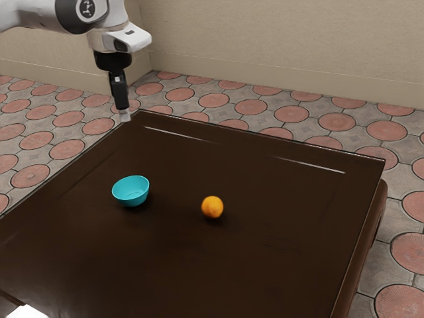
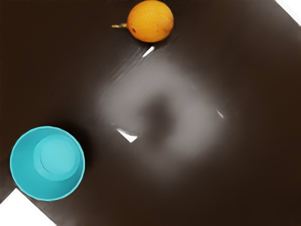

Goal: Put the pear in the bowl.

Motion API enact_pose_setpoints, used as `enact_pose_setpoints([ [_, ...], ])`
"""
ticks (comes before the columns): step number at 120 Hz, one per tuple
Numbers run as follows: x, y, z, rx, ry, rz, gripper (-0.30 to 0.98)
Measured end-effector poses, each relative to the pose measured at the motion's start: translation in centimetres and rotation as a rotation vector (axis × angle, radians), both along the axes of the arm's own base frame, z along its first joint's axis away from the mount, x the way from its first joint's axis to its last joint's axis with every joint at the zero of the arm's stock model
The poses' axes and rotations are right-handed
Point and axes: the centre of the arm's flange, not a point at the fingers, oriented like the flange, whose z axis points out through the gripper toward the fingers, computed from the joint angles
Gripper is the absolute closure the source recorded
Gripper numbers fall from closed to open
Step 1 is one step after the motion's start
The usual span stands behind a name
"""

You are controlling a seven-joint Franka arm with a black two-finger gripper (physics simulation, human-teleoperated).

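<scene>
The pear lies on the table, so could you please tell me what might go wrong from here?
The rounded pear could roll if nudged off-centre. Its thin stem sticks out sideways and might spoil the grip. The empty bowl might shift if the gripper bumps it.

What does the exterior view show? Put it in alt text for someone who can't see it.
A turquoise bowl and a round orange-yellow fruit sit apart on a dark brown table. The robot's hand hangs in the air at upper left, clear of both. Beyond are a floor patterned with reddish discs and a beige wall.
</scene>
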Motion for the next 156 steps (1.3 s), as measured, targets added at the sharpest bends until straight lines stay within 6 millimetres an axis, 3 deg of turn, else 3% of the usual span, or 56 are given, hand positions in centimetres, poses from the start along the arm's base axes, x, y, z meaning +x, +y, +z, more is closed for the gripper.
enact_pose_setpoints([
  [26,0.2,-0.3,-0.5,-0.001,0.009,-0.025,0.00],
  [42,1.7,-1.1,-3.2,0.003,0.054,-0.052,0.00],
  [48,3.5,-2.0,-4.4,0.004,0.064,-0.107,0.00],
  [63,7.6,-2.0,-9.1,-0.008,0.109,-0.303,0.00],
  [77,10.8,-4.1,-13.3,-0.103,0.099,-0.533,0.00],
  [102,14.0,-6.8,-20.0,-0.200,0.024,-0.879,0.00],
  [115,13.9,-8.7,-24.2,-0.196,0.031,-1.038,0.00],
  [127,14.3,-9.2,-28.1,-0.189,0.031,-1.147,0.00],
  [138,14.6,-9.6,-30.3,-0.182,0.021,-1.235,0.00],
  [156,12.9,-9.5,-33.8,-0.181,0.023,-1.343,0.00],
])
